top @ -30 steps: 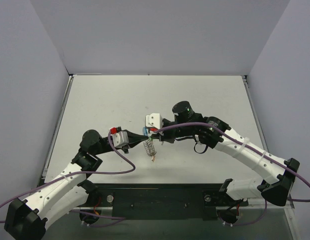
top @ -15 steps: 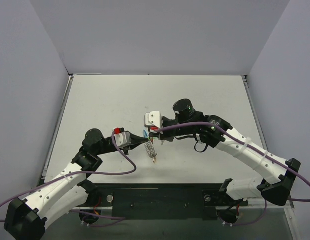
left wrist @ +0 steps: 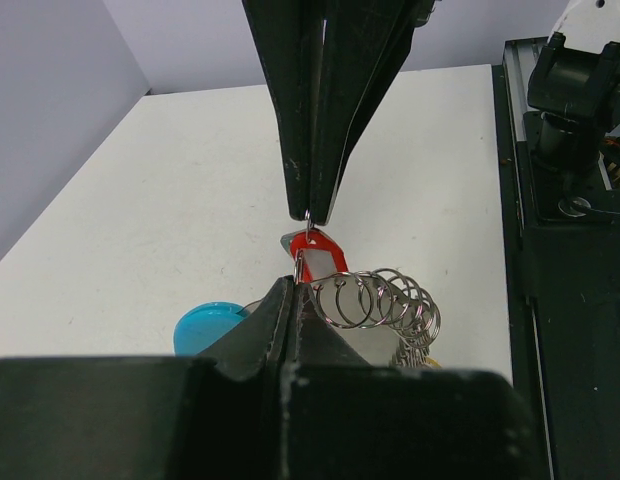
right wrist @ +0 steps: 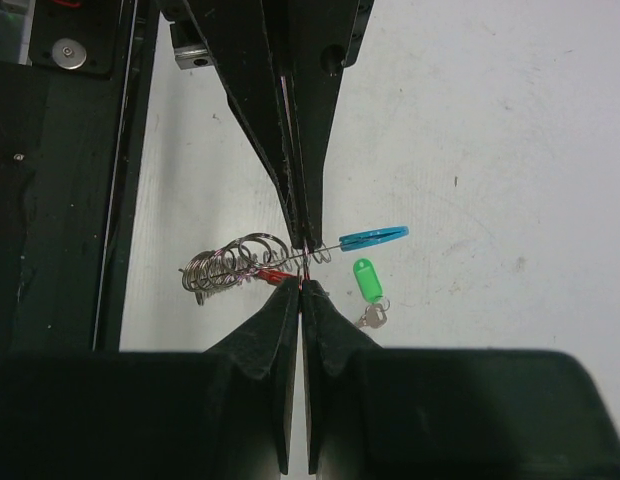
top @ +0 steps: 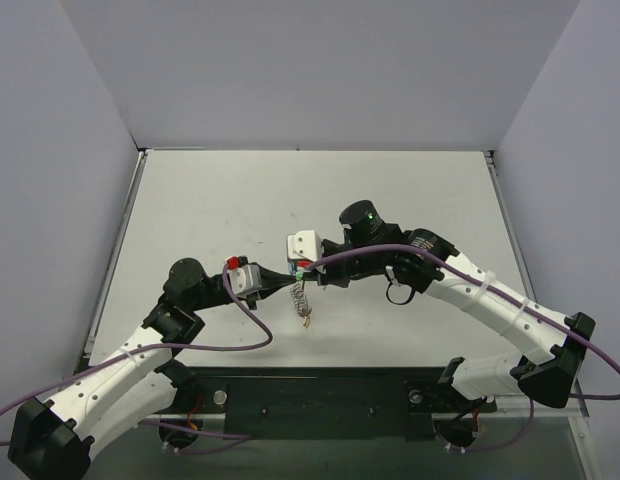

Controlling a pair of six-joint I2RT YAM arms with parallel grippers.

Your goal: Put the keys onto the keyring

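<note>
Above the middle of the desk the two arms meet tip to tip. The left jaws are pinched tight on the keyring, its chain loops spilling out beside them. The right jaws are clamped on the red key by its small ring. The green key is just beside.

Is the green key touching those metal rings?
Apart. The right wrist view shows bare table between the green key and the rings.
</note>
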